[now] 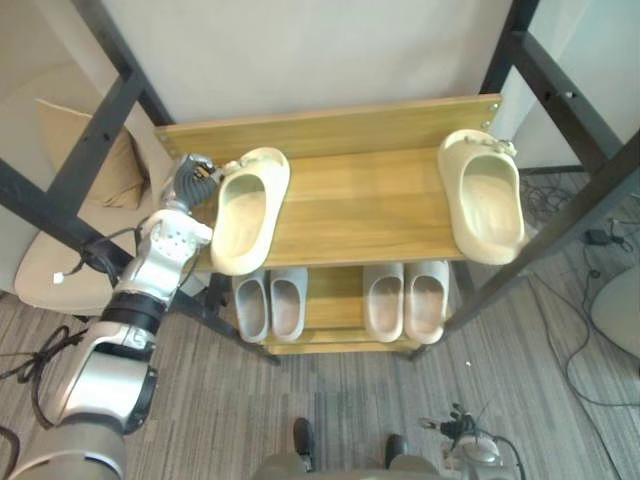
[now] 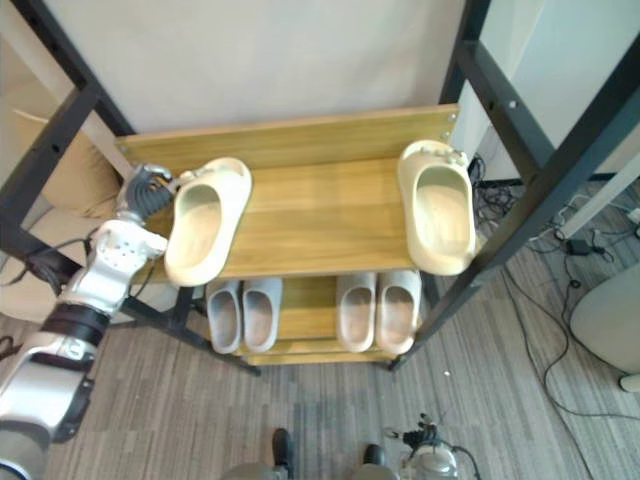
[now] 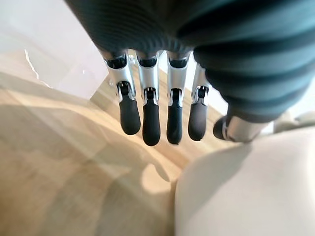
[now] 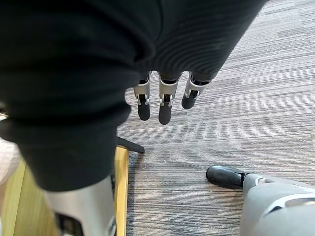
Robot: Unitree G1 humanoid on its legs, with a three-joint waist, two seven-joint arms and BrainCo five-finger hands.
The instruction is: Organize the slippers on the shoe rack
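Evidently my left hand [image 1: 192,182] hung relaxed, grasping nothing, just beside the left cream slipper [image 1: 245,210] on the shoe rack's top shelf [image 1: 360,200]. To do this step well, I judged, flat fingers [image 3: 150,123] should push its outer side toward the right cream slipper [image 1: 485,205], well apart at the far end (both overhung the front edge). My left wrist view gave the fingers' clearance from the slipper; the head views gave the spacing. My right hand [image 4: 165,103] dangled, released, over the carpet [image 4: 256,98].
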